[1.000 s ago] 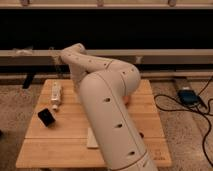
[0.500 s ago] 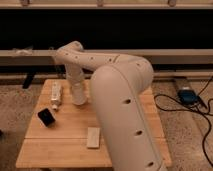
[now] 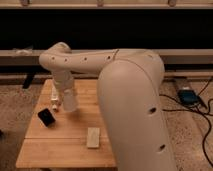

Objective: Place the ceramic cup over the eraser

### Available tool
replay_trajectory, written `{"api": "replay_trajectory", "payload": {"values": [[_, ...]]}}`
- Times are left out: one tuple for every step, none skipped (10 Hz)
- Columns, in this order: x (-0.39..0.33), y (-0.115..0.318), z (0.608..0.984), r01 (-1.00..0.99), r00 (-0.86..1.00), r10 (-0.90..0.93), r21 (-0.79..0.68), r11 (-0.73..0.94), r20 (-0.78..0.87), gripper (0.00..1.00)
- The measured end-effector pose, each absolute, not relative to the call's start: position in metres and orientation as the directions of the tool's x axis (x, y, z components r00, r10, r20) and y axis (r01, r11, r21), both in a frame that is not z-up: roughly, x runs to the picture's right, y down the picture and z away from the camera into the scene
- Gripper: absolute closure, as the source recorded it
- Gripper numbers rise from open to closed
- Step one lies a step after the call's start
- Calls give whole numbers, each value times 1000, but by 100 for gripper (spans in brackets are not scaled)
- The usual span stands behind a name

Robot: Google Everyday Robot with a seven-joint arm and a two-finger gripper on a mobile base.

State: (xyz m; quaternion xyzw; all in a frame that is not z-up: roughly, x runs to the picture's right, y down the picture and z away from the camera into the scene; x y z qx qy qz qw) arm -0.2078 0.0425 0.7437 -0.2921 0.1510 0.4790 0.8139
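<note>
**A:** Where your arm (image 3: 130, 100) bends down over the worktop (image 3: 65, 150), what is the hand (image 3: 66, 91) doing?

**B:** Your hand is pressed together on the ceramic cup (image 3: 70, 102), which hangs straight beneath it.

**A:** And the eraser (image 3: 46, 117)?

**B:** You see it lying on the wood, below and left of the hand, apart from the cup. A slim white tube (image 3: 54, 97) lies just left of the hand. A pale block (image 3: 93, 137) sits well below the hand and to its right, nearer the worktop's front edge.
</note>
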Motion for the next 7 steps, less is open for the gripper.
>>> {"api": "replay_trajectory", "payload": {"values": [[-216,45,726,-849,528,683,-345,401,-505,98],[-221,46,712,-834,551,676,-350,426,-490,98],[-226,43,699,-821,571,671,-352,450,-472,98],[-230,40,689,-807,591,667,-353,475,-454,98],[-232,38,684,-799,602,664,-353,487,-444,98],[-236,38,678,-785,620,656,-359,506,-431,98],[-244,38,672,-771,637,648,-368,520,-417,98]]}}
